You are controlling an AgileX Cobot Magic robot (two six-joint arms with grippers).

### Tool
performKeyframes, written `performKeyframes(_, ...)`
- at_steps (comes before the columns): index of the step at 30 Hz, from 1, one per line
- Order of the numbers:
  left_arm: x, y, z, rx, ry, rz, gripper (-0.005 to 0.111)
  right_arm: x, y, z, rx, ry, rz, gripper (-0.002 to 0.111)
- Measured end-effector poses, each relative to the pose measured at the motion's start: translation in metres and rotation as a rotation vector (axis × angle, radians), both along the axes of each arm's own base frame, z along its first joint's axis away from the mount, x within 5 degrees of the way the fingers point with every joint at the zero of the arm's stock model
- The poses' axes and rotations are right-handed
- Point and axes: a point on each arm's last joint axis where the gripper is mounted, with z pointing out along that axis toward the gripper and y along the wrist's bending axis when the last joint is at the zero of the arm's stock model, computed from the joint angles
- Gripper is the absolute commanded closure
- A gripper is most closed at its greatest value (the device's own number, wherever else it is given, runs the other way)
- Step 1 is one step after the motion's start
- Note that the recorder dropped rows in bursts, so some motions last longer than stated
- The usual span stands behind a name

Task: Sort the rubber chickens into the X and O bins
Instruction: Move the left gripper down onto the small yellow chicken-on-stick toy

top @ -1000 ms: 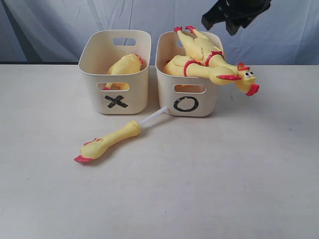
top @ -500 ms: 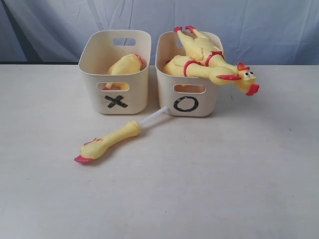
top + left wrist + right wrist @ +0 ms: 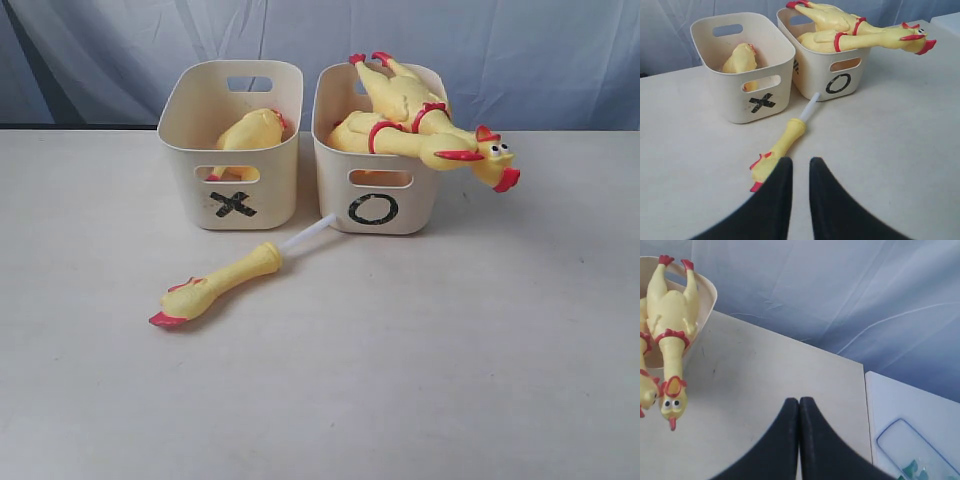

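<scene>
On the tabletop in the exterior view, you've got the X bin and the O bin just beside each other, X on the left. The headless chicken sits inside the X bin. Two whole chickens lie in the O bin: the feet-up chicken is propped toward the back, and the dangling chicken has its head hanging out past the right rim. The head-and-neck piece lies flat in front of the bins, head toward the front left, its white stick angled up to the O bin's lower front corner. Can't tell if it touches.

Left wrist view: your left end effector hovers high above the table, fingers a slim gap apart, nothing between them.

Right wrist view: your right end effector has its fingers pressed together, empty, over bare tabletop. It's well apart from the O bin, where the two chicken heads hang over the rim.
</scene>
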Motion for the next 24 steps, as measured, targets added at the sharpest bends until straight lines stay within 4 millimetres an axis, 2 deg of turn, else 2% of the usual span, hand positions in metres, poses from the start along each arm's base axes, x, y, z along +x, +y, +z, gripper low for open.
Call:
performKeyframes(7, 0.023, -0.010, 0.000, -0.042, 0.016, -0.006, 0.066, -0.054, -0.017, -0.010, 0.152, -0.012, -0.006, 0.109)
performKeyframes(17, 0.062, -0.025, -0.001, 0.010, 0.097, -0.040, 0.058, -0.125, -0.026, -0.039, 0.418, -0.002, 0.126, 0.109)
performKeyframes(24, 0.094, -0.040, -0.014, 0.130, 0.172, -0.134, 0.052, -0.170, -0.035, -0.065, 0.479, -0.010, 0.231, 0.109)
